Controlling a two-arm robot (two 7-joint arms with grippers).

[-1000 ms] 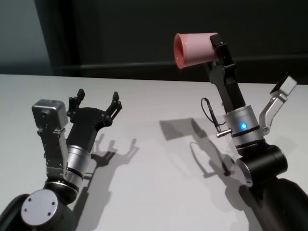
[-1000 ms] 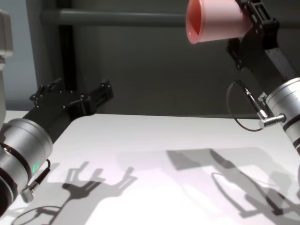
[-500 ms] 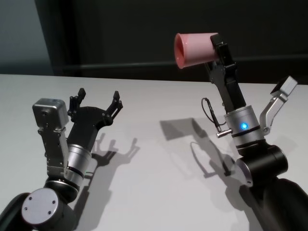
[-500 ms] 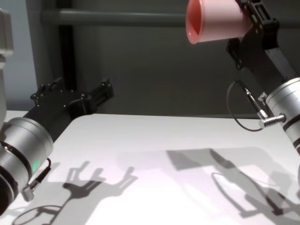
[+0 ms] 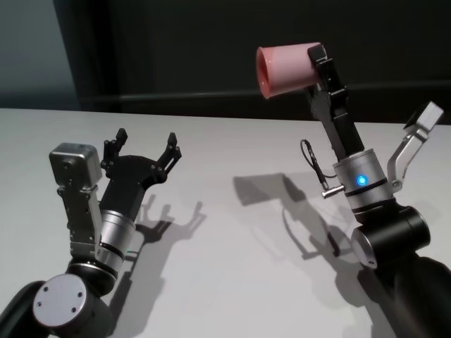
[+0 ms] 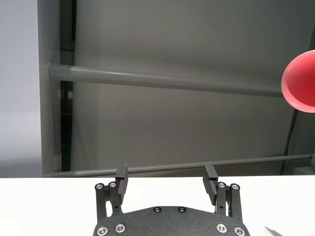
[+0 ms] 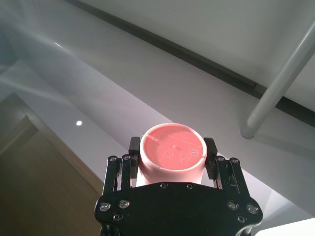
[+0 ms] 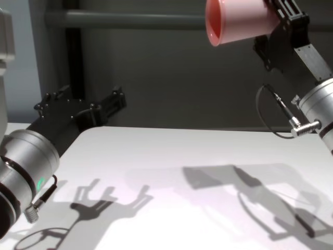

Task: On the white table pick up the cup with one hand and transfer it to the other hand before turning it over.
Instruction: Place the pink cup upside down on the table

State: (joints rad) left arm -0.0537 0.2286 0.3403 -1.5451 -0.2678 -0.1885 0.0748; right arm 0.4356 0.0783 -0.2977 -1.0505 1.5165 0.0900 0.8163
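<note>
While cup [image 5: 285,68] hangs high above white table [image 5: 232,232], lying sideways, mouth toward left side, right gripper [image 5: 315,67] clenched only on narrow base end; smooth tapered wall could slip out. Left gripper [image 5: 144,151] spread wide, empty, low, well apart; misjudged approach at handover risks knocking cup loose, drop onto table

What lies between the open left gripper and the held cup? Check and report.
Nothing visible. The right gripper holds the pink cup on its side, high above the white table; the left gripper waits open, only air between them.
</note>
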